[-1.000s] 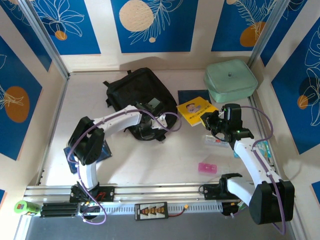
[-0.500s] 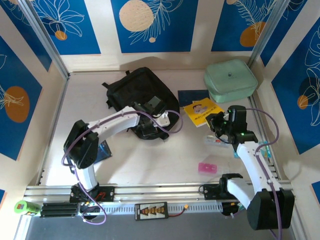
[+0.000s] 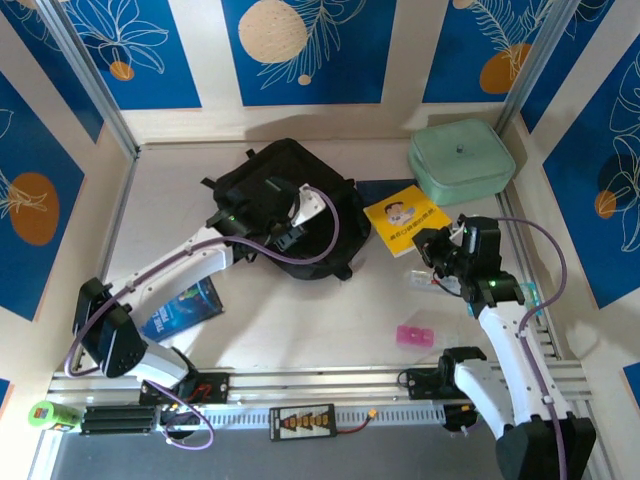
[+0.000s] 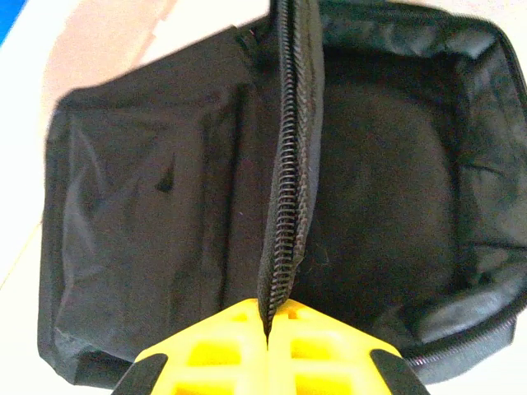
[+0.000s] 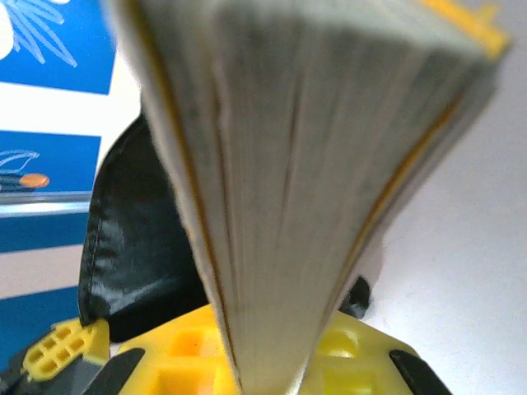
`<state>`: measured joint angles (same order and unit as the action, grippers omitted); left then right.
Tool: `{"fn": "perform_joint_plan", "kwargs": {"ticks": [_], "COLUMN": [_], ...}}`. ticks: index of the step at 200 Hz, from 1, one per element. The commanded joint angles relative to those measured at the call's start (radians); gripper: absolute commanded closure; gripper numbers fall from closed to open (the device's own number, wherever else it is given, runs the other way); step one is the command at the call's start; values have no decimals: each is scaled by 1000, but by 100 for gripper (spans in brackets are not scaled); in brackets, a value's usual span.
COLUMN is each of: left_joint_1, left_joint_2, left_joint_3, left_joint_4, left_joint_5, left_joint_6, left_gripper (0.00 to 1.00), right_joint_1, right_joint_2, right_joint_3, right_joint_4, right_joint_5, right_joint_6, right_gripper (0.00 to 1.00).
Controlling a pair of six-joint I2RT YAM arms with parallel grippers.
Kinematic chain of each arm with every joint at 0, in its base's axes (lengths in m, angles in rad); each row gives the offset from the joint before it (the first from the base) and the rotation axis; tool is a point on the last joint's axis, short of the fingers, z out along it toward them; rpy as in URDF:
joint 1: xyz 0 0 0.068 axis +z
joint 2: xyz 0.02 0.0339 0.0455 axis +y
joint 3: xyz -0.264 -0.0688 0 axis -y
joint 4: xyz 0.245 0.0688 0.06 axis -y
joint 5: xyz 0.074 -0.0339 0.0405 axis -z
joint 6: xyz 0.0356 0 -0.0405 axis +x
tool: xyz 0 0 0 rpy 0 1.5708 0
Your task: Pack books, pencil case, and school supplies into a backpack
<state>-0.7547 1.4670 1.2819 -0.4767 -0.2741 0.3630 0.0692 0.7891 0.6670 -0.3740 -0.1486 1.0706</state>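
Observation:
The black backpack (image 3: 270, 180) lies at the back centre, its mouth open (image 4: 387, 181). My left gripper (image 3: 288, 232) (image 4: 268, 329) is shut on the backpack's zip edge (image 4: 288, 164), holding that edge up. Just right of the backpack is the yellow book (image 3: 403, 217), tilted, with my right gripper (image 3: 432, 245) (image 5: 268, 362) shut on its near edge; its page block (image 5: 313, 164) looms close. A dark navy book (image 3: 380, 188) lies under its far corner. The blue book (image 3: 185, 308) lies front left. The pencil case is not identifiable.
A mint green padded case (image 3: 460, 160) sits at the back right. A clear packet (image 3: 428, 283) and a pink block (image 3: 415, 335) lie near the right arm, a teal piece (image 3: 530, 298) by the right rail. Blue-panelled walls enclose the table.
The left gripper has shut on the backpack's zip edge and has risen, lifting that edge and opening the backpack. The right gripper has shifted slightly right with the yellow book.

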Motion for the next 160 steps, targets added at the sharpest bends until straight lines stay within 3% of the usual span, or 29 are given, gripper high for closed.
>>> {"fn": "perform_joint_plan", "kwargs": {"ticks": [1,57,118,160], "left_joint_1": [6,6,4,4], "left_joint_2": [-36,-115,-170,-182], "left_joint_3": [-14,-109,-169,-173], "left_joint_4": [143,263,316,313], "left_joint_5": [-26,64,195,219], "left_joint_6": [-54,-42,-35,-40], "left_gripper": [99,100,100,100], "right_joint_1": [57,212,309,350], "right_joint_2": [6,186,482,583], "right_joint_3": [17,22,111,147], "right_joint_4": [101,261,575,770], "right_joint_5": [-69,-110,-202,-193], "right_joint_6": [-3,88,221,238], "right_gripper": [92,92,92,92]}}
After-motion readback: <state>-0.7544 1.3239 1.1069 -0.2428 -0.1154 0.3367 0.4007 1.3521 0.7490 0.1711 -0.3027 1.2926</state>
